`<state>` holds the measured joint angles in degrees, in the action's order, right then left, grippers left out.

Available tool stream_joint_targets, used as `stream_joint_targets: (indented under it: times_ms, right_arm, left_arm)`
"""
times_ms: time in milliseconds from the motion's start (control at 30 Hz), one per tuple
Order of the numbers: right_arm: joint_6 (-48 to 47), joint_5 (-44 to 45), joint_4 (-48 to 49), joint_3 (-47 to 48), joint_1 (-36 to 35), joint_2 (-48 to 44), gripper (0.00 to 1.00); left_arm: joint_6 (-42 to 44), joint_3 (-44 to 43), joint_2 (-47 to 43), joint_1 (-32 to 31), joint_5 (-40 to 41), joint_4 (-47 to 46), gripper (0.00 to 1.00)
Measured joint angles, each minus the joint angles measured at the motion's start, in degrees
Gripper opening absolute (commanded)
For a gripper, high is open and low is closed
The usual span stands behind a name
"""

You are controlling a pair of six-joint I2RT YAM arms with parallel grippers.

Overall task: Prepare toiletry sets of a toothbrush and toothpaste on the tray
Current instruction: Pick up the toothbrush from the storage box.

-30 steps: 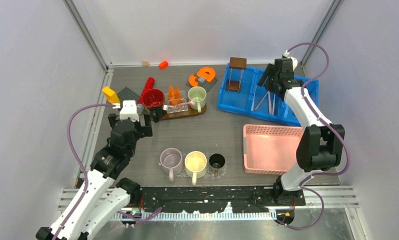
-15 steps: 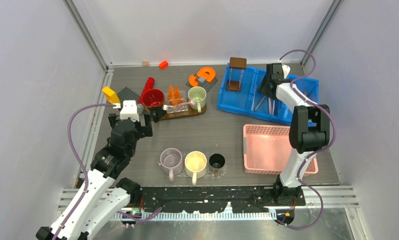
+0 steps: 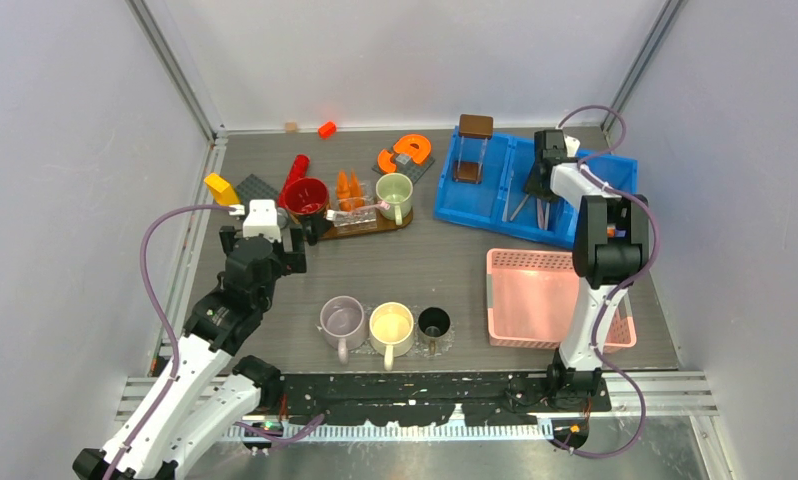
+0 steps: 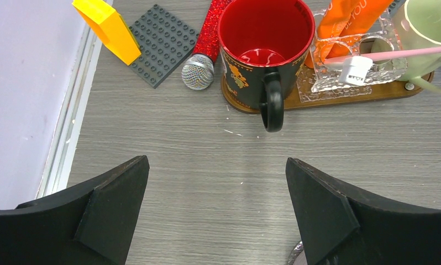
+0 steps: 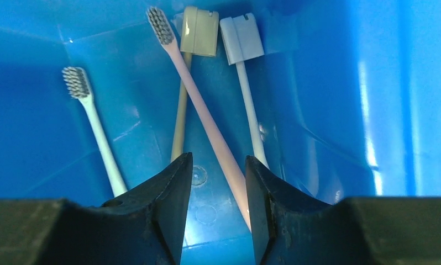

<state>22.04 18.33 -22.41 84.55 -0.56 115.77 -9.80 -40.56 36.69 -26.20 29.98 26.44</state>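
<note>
Several toothbrushes lie in the right compartment of the blue bin [image 3: 495, 215]: a pale pink one [image 5: 199, 105], a white one [image 5: 99, 138], a beige one [image 5: 179, 110] and a capped white one [image 5: 248, 110]. My right gripper [image 5: 218, 165] is low in that compartment [image 3: 540, 188], open, with the pink handle running between its fingers close to the right one. Orange toothpaste tubes [image 4: 345, 16] stand in a clear holder on the wooden tray [image 4: 329, 99]. A pink toothbrush [image 4: 406, 52] lies across that holder. My left gripper [image 4: 217, 182] is open and empty in front of the tray.
On the tray stand a red mug [image 4: 262, 38] and a green mug [image 3: 395, 190]. A microphone [image 4: 199, 69], a grey baseplate [image 4: 163, 41] and a yellow block [image 4: 108, 27] lie to the left. Three cups [image 3: 391, 325] and a pink basket [image 3: 550, 295] sit near the front.
My right arm has folded in towards the bin and its gripper has come down over the toothbrushes. The left arm has barely moved.
</note>
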Motion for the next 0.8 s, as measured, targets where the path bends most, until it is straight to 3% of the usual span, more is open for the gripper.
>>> stream_joint_targets:
  times_ms: [300,567,800]
  right_arm:
    - [-1.5,-1.4,-1.0,1.5,1.0,3.9,0.38]
    - [-3.5,-4.0,-2.7,3.0,1.5,4.5,0.18]
    - [-5.8,-4.0,-3.8,2.8,1.4,1.9,0.07]
  left_arm:
    - [0.0,0.0,0.1,0.0,0.0,0.0,0.98]
    - [0.0,0.0,0.0,0.0,0.0,0.0,0.98]
    - [0.0,0.0,-0.7,0.0,0.0,0.0,0.98]
